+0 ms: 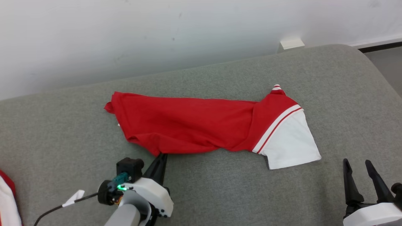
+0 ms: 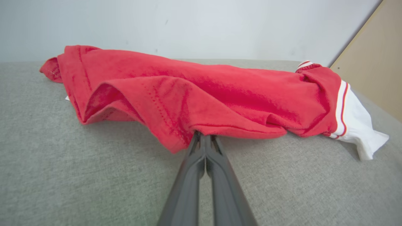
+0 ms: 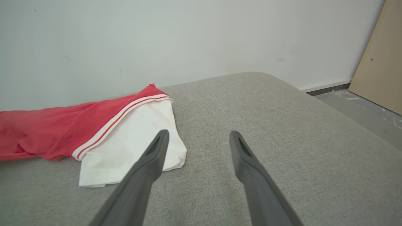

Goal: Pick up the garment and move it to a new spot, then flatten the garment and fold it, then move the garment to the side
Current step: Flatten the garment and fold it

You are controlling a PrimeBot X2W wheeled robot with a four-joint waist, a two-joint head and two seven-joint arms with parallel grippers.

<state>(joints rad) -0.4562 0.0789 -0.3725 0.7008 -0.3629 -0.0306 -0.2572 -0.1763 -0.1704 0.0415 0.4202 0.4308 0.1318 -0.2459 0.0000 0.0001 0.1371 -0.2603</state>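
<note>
The garment (image 1: 194, 124) is a red shirt with a white, red-striped part at its right end, lying crumpled lengthwise on the grey cushioned surface (image 1: 220, 194). My left gripper (image 1: 161, 154) has its fingertips at the garment's near hem. In the left wrist view the garment (image 2: 201, 97) bunches over the tips of the left gripper (image 2: 204, 135), whose two fingers are pressed together on the hem fold. My right gripper (image 1: 356, 163) stands open at the lower right, apart from the cloth. In the right wrist view the right gripper (image 3: 199, 135) is open just right of the garment's (image 3: 125, 138) white end.
A pale wall (image 1: 157, 31) runs behind the grey surface. Another red and white cloth (image 1: 6, 201) shows at the lower left edge. A tan board (image 3: 380, 62) leans at the right, beside a strip of grey floor (image 1: 386, 62). A cable (image 1: 56, 207) trails from my left wrist.
</note>
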